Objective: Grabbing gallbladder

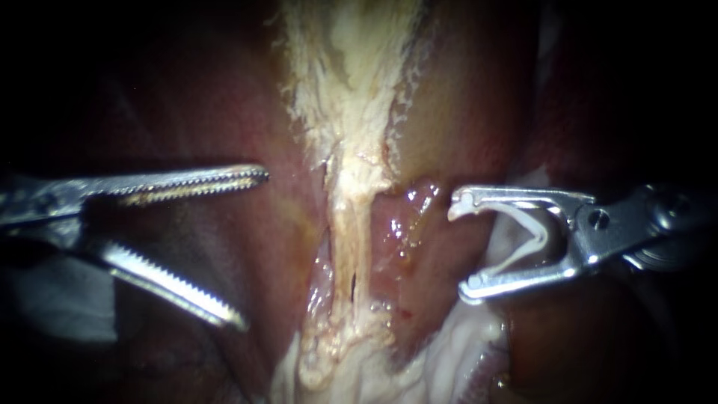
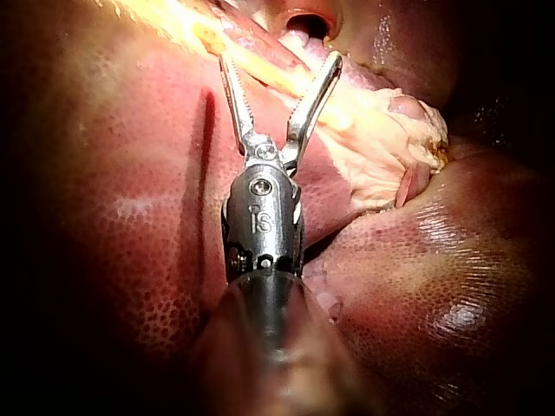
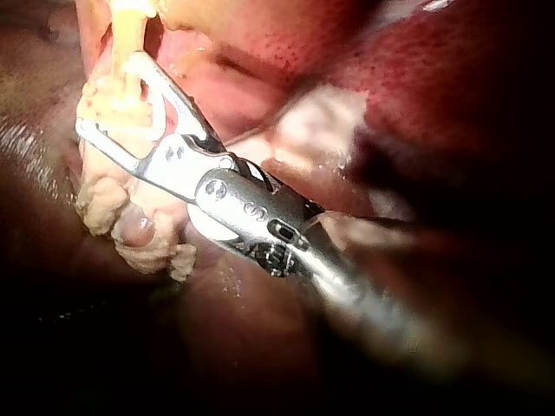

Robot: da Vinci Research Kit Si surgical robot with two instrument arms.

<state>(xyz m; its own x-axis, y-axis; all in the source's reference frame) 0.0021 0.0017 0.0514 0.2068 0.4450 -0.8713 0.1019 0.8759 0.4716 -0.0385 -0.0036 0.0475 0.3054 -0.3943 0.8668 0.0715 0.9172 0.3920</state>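
- Toothed jaws of my left instrument (image 1: pixel 254 249) are gaping wide, gripping nothing.
- Gallbladder (image 1: pixel 441 135) is lying mid-view beside a pale stringy strip (image 1: pixel 348 187), between both instruments, touching neither.
- My right instrument (image 1: pixel 458 251) is holding a white clip (image 1: pixel 535 236) within its spread jaws.
- Liver (image 1: pixel 187 105) is lying around, dark red.

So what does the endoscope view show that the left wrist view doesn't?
Only the endoscope view shows the right instrument, its jaws holding a white clip. Only the left wrist view shows the liver with its speckled surface up close, and the joint behind the jaws of the left instrument. Both show the left instrument with its toothed jaws open, gripping nothing, and the pale stringy tissue ahead of it.
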